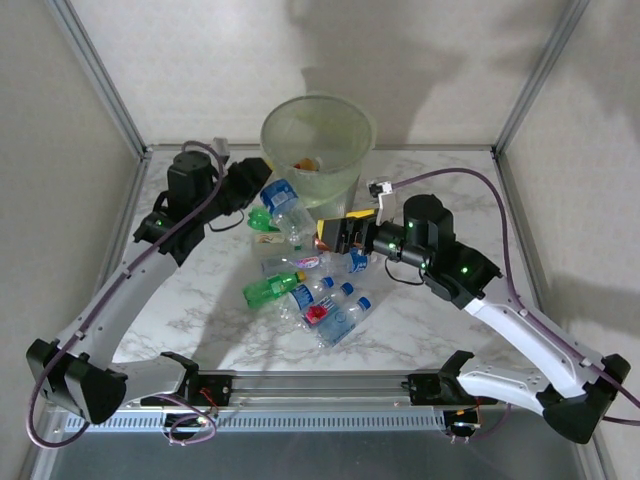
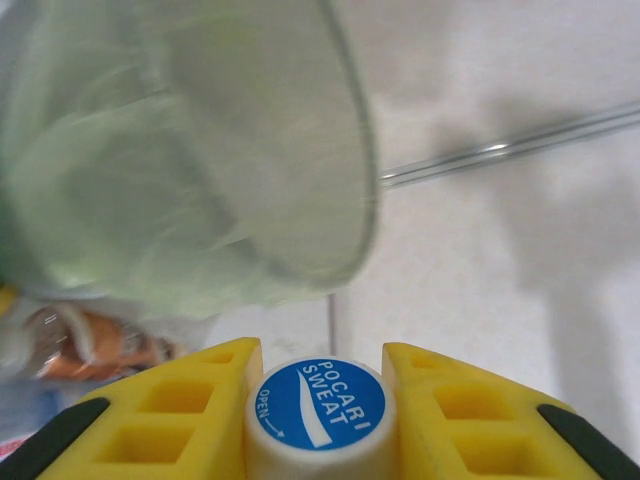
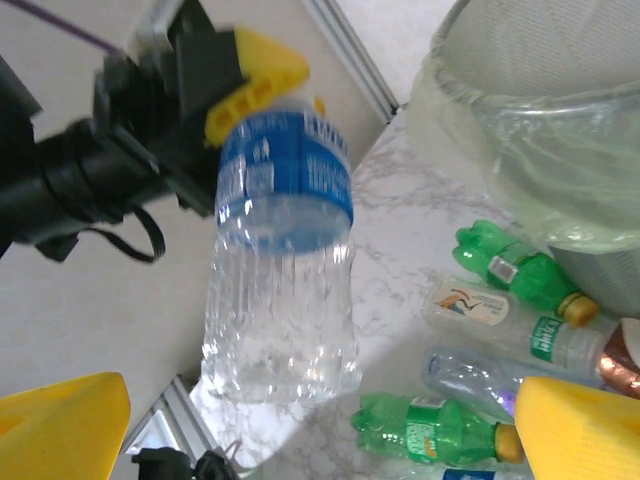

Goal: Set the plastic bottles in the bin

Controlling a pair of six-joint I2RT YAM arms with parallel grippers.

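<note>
Clamping one bottle (image 3: 280, 250): left claw (image 2: 322, 425).

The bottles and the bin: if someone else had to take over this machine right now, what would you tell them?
Left jaws: shut on a blue-label bottle at its cap end, holding it in the air beside the bin, not yet over it.
Right jaws: open and empty, above the heap.
Other bottles: lying in that heap on the table, in front of the bin.
Done: something orange lies in the bin; I cannot tell how many bottles are in.
Left: drop the held bottle in, then clear the heap.
</note>
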